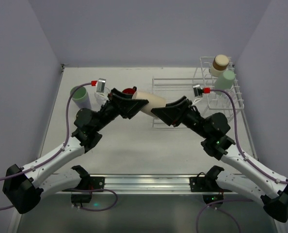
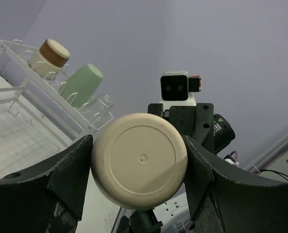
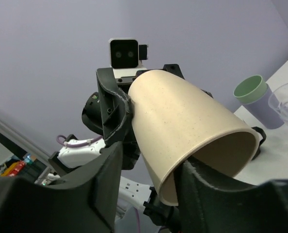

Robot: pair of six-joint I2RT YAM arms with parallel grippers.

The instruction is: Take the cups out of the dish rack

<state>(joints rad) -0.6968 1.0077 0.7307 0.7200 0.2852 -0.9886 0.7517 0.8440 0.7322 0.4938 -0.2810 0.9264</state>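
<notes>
- Cup (image 1: 151, 103), cream-coloured, lies on its side at the centre of your overhead view, held up between the two arms.
- Your left gripper (image 2: 139, 162) is clamped on its base end, with a finger pressing each side.
- Your right gripper (image 3: 151, 187) has one finger inside the cup's open mouth and the other outside it; you cannot tell whether they grip it.
- Dish rack (image 1: 173, 79) sits at upper right, with a brown-bottomed cup (image 1: 220, 63) and a green cup (image 1: 225, 79) in its tall part.
- Lavender tumbler (image 1: 80, 96) stands upright at upper left.

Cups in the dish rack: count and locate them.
3, all in the upright part: brown-bottomed cup at the far end, pale green cup next, clear glass nearest. The right arm may hide others.
</notes>
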